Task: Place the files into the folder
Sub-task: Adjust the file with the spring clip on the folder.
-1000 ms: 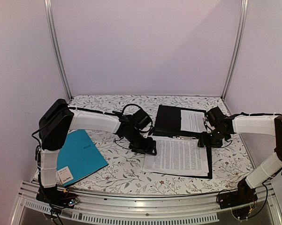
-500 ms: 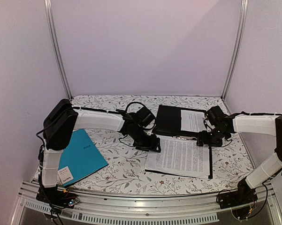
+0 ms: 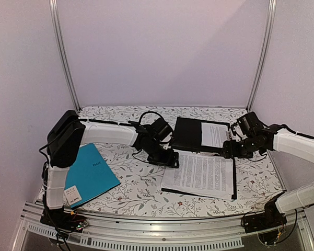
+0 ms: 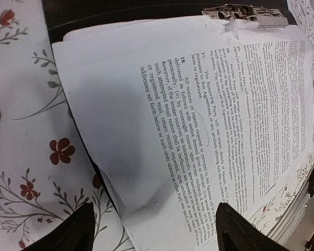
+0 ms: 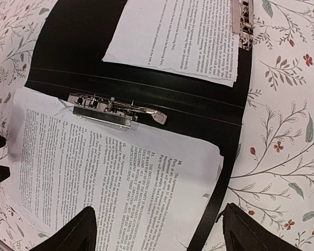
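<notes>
On the folder (image 3: 187, 133), the files (image 3: 198, 175) lie just right of the left gripper (image 3: 171, 160) (jaws spread, empty); the right gripper (image 3: 229, 149), also spread, hovers at their far-right corner.

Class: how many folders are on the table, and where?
2: the black folder lies open at centre-right; the teal folder lies closed at the near left.

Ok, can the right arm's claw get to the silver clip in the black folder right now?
Probably yes: the right claw hangs open above the folder, and the silver clip lies uncovered just ahead of it, nothing between.
</notes>
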### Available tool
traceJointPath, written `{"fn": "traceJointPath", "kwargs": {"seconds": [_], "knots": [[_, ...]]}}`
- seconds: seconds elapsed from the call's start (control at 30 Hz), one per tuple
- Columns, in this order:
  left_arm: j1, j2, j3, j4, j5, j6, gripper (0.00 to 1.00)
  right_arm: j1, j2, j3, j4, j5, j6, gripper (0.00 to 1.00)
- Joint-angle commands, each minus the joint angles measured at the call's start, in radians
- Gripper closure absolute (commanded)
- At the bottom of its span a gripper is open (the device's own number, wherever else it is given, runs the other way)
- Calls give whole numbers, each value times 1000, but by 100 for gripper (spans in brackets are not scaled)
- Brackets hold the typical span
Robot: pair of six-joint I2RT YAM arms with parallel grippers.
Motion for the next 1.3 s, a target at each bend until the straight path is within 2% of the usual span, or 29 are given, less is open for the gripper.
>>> {"fn": "traceJointPath", "kwargs": {"seconds": [0.0,0.27,0.43,0.53,0.8,1.27], "knots": [[7,-65,-36,-6,-39,18,20,54,-40,7,-99,58,-15,17],[31,-155,-116,14,-89,23,19,331,3,80,-257,98,-34,17],[51,-217,-167,13,-152,44,16,478,105,144,-289,68,-76,18],[67,-260,-207,19,-185,44,14,540,204,201,-338,109,-87,18],[100,-292,-250,17,-166,52,12,600,426,320,-446,160,-117,20],[105,-287,-265,34,-133,41,12,634,537,380,-527,190,-147,20]]}}
